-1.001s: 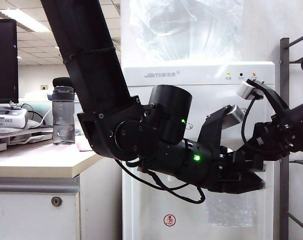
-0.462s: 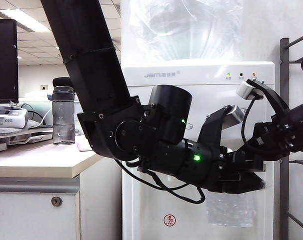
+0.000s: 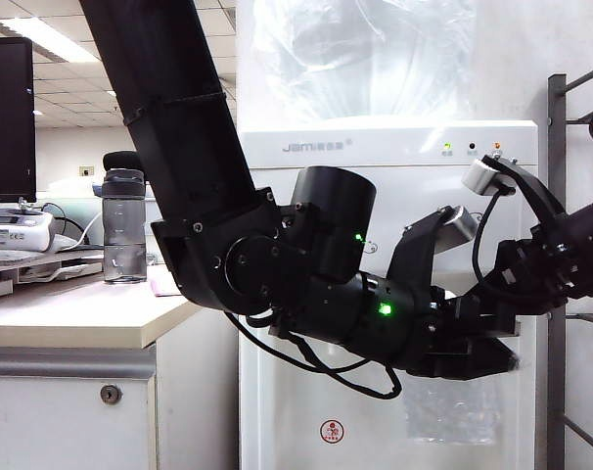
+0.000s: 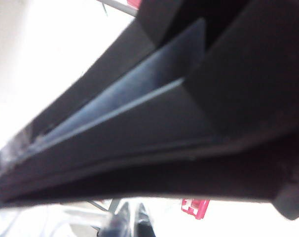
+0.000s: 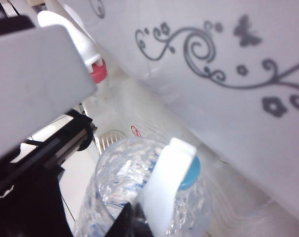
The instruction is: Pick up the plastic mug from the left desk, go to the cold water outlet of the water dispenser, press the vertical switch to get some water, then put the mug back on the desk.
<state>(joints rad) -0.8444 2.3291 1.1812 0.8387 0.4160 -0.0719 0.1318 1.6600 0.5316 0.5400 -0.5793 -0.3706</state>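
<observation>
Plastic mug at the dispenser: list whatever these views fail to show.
- Plastic mug rim and handle: exterior view, hidden behind the left pincer.
- Water level: right wrist view, bumpy wall and cold tap lever block it.
- Left wrist view: blurred dark fingers fill it.
- Right pincer: cut off, right wrist view.

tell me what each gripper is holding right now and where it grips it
The left gripper holds the plastic mug up under the cold water outlet; the grip point is hidden, likely rim or handle. The right gripper is shut against the vertical switch, holding nothing.

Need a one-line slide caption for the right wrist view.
Plastic mug under the blue-collared cold water outlet, its white vertical switch above the mug's mouth.
</observation>
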